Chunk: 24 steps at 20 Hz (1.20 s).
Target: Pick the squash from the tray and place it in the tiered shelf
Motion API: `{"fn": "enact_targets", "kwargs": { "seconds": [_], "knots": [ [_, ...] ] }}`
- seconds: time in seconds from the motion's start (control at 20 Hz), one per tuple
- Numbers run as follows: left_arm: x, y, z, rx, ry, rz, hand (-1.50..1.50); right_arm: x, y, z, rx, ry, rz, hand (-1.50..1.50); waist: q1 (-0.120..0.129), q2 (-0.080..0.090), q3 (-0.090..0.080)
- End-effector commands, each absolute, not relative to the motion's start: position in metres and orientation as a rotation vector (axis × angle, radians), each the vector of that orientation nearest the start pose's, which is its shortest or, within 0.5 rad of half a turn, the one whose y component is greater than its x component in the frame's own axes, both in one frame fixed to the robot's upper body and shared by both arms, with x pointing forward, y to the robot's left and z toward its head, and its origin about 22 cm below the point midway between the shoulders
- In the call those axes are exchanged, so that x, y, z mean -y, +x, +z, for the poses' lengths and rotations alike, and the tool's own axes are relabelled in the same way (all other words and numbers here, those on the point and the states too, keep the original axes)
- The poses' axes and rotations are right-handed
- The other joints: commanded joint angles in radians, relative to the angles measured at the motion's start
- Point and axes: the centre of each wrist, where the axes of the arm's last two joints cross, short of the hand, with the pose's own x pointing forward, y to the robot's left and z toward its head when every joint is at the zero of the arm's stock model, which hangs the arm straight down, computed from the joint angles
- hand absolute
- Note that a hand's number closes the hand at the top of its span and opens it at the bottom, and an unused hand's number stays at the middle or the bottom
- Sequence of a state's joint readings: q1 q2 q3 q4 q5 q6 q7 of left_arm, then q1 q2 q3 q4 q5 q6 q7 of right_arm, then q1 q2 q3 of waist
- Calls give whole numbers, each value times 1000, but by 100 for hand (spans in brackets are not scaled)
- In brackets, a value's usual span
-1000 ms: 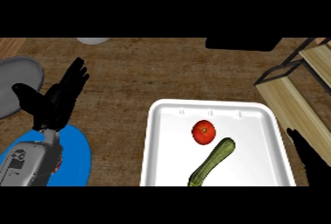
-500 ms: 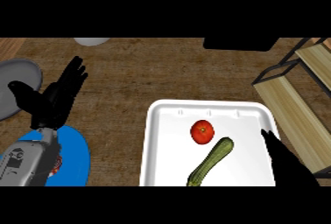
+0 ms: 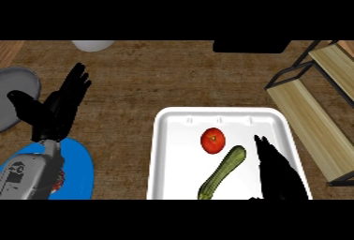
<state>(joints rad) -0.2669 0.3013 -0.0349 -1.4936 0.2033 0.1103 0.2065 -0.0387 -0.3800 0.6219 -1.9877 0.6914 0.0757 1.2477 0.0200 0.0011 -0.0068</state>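
Observation:
A long green squash (image 3: 223,172) lies slanted in the white tray (image 3: 176,140), just below a red tomato (image 3: 213,140). My right hand (image 3: 276,168) hovers over the tray's right part, fingers straight and pointing up the view, close beside the squash and holding nothing. The tiered shelf (image 3: 314,112), wooden boards in a black frame, stands at the right edge. My left hand (image 3: 55,110) rests open at the left, fingers up, away from the tray.
A blue plate (image 3: 76,168) lies under my left forearm at the lower left. A grey plate (image 3: 12,96) sits at the left edge. A white object (image 3: 93,45) and a black object (image 3: 250,46) stand along the far side.
My right hand has come in from the right edge over the tray, toward the squash. The left hand has stayed in place.

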Motion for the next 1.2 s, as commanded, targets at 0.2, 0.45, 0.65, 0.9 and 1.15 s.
{"fn": "enact_targets", "kwargs": {
  "seconds": [0.2, 0.45, 0.65, 0.9, 1.15],
  "knots": [
    [-277, 298, 67, 1534, 94, -55, 0, 114, 197, 78, 580, -910, 728, -150, -18, -3, 4],
    [-272, 298, 70, 1523, 82, -46, 0, 102, 201, 70, 553, -931, 717, -150, -17, -3, 6],
    [-271, 301, 54, 1525, 89, -46, 0, 85, 206, 69, 570, -913, 713, -150, -22, 1, 5],
    [-276, 307, 78, 1533, 81, -46, 0, 94, 217, 57, 540, -884, 729, -150, -21, 0, 6],
    [-274, 305, 67, 1511, 82, -37, 0, 83, 210, 27, 527, -862, 711, -150, -19, 0, 7]
  ]
}}
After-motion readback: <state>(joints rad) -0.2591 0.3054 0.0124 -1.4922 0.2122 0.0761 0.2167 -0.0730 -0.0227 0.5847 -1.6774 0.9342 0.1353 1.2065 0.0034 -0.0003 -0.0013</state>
